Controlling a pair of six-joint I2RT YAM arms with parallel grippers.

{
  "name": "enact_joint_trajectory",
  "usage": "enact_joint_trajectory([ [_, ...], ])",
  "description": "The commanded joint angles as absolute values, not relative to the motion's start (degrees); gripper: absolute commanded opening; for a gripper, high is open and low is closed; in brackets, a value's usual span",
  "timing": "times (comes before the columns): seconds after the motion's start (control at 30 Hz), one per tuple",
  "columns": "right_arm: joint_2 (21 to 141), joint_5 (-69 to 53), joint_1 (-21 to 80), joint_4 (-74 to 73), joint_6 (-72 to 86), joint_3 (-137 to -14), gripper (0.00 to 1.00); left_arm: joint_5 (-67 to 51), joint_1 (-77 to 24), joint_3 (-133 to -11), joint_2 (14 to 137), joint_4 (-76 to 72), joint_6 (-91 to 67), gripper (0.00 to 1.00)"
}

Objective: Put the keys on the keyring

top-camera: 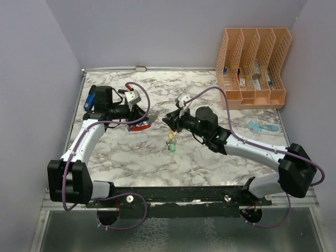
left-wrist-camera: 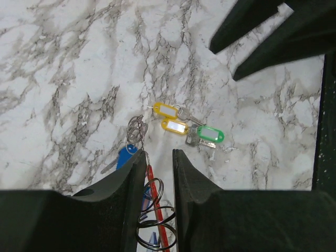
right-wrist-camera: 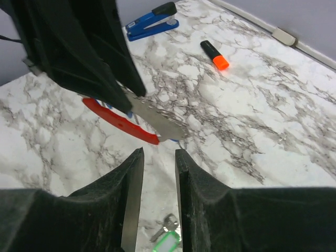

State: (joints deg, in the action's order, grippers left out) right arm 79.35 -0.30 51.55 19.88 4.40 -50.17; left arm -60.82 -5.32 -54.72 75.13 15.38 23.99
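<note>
Red-and-silver, the curved keyring sits clamped in the left gripper; we see the right gripper with jaws narrowly parted, holding nothing. Plastic-tagged keys lie on veined marble nearby.

The top view looks down from above and behind the arm bases, which lie along the bottom of the frame, and takes in the whole surface up to the far wall. The left wrist view sits close over the surface, facing almost straight down past the left claw at bottom centre. The right wrist view is low, slanting across the surface toward the far wall at upper right, with the right claw at the bottom. All three views share the green key. Both wrist views share the keyring.
</note>
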Motion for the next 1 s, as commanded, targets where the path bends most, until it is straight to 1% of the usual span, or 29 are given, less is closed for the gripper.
enact_joint_trajectory([
  [0.0,81.37,-13.62,44.4,18.57,1.04,-50.38,0.31,-63.08,-5.22,-59.47,74.71,30.72,41.95,0.0],
  [0.1,83.02,-15.34,43.17,17.78,1.59,-50.63,0.31,-57.58,-5.19,-56.44,74.96,29.51,45.64,0.0],
  [0.23,85.03,-17.13,43.09,18.89,2.71,-50.81,0.31,-49.43,-5.19,-49.37,74.42,16.85,44.34,0.0],
  [0.33,86.86,-17.94,43.15,19.17,3.4,-51.41,0.31,-45.46,-5.2,-45.64,75.1,10.21,45.32,0.0],
  [0.4,88.07,-19.14,43.1,20.24,4.25,-51.34,0.31,-44.1,-5.26,-43.38,75.31,9.08,48.25,0.0],
  [0.53,91.4,-23.2,43.13,20.48,5.25,-51.86,0.32,-45.4,-5.27,-42.86,75.26,16.13,55.01,0.0],
  [0.6,93.11,-25.0,43.15,19.97,5.94,-52.48,0.35,-45.96,-5.26,-42.87,75.07,20.79,58.95,0.01],
  [0.67,94.56,-26.61,43.15,19.95,6.67,-52.89,0.39,-44.22,-5.27,-42.2,74.85,23.0,61.23,0.08],
  [0.73,95.56,-27.4,43.15,20.31,7.01,-53.0,0.45,-41.74,-5.27,-41.48,74.71,24.4,62.84,0.12],
  [0.8,96.35,-28.16,43.15,20.33,7.25,-53.27,0.49,-40.89,-5.27,-41.42,74.42,26.96,64.04,0.13],
  [0.97,98.86,-30.13,43.15,18.22,6.91,-55.49,0.49,-44.54,-5.27,-43.23,73.24,34.77,66.17,0.15],
])
